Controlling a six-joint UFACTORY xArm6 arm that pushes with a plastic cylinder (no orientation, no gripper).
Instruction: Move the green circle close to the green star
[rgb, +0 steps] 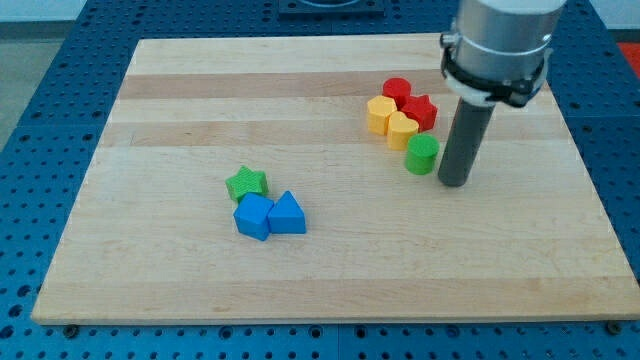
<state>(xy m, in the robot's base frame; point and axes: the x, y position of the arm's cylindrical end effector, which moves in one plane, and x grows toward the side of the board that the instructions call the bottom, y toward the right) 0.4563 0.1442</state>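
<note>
The green circle (422, 154) stands on the wooden board at the view's right, just below a cluster of yellow and red blocks. The green star (246, 183) lies left of centre, touching the blue blocks below it. My tip (455, 182) rests on the board right beside the green circle, on its right and slightly lower, with a narrow gap or light contact that I cannot tell apart.
A red circle (397, 90), a red star (419, 111) and two yellow blocks (381, 114) (402, 130) crowd just above the green circle. A blue block (253, 216) and a blue triangle (287, 214) sit below the green star. The board's right edge (585, 160) is near.
</note>
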